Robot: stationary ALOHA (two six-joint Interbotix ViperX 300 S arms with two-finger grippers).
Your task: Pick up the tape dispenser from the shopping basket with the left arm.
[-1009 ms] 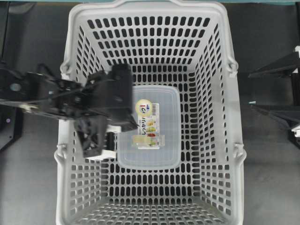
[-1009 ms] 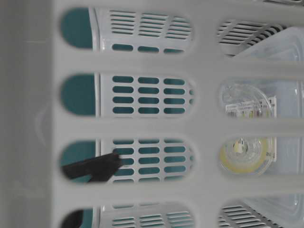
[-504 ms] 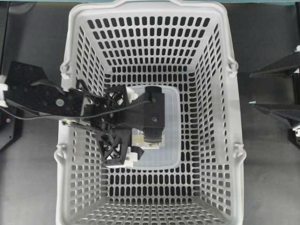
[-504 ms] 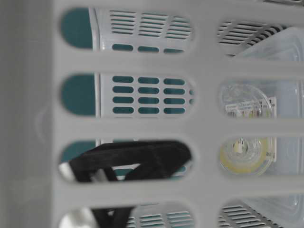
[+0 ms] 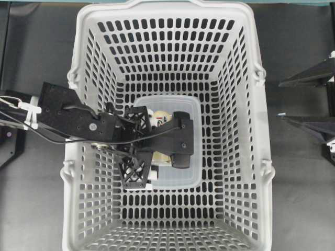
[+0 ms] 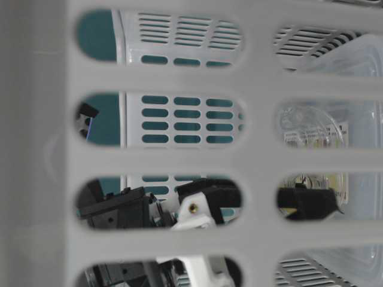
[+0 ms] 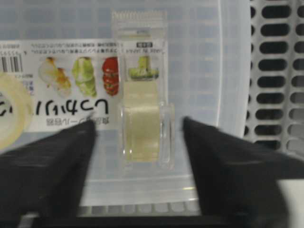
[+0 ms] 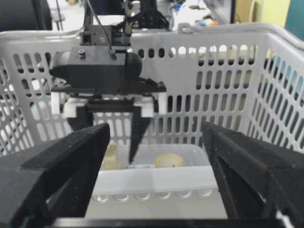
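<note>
Light-grey slotted plastic fills the overhead view: the shopping basket (image 5: 167,125) stands on a dark worktop (image 5: 298,204), and on its floor, near the middle, lies a clear lidded box (image 5: 183,104) with a printed white label. The tape dispenser (image 7: 142,118), a small clear holder with a beige strip of tape, lies on that box's lid beside a cream roll (image 5: 158,118). The left arm (image 5: 78,123) reaches in over the basket's left wall, its body covering most of the label from above. The left hand (image 7: 137,156) hangs low over the lid with its fingers (image 7: 47,171) parted to either side of the dispenser, not touching it; nothing is grasped. The left wrist view alone shows this gap and the label's print of vegetables. The table-level view looks through the basket's slots, which cut the scene into ovals showing black and white parts of the hand and the roll behind a black piece. The right hand (image 8: 154,175) stays outside the basket, fingers spread wide and bare, and its camera looks over the near wall at the left hand hanging above the box.
</note>
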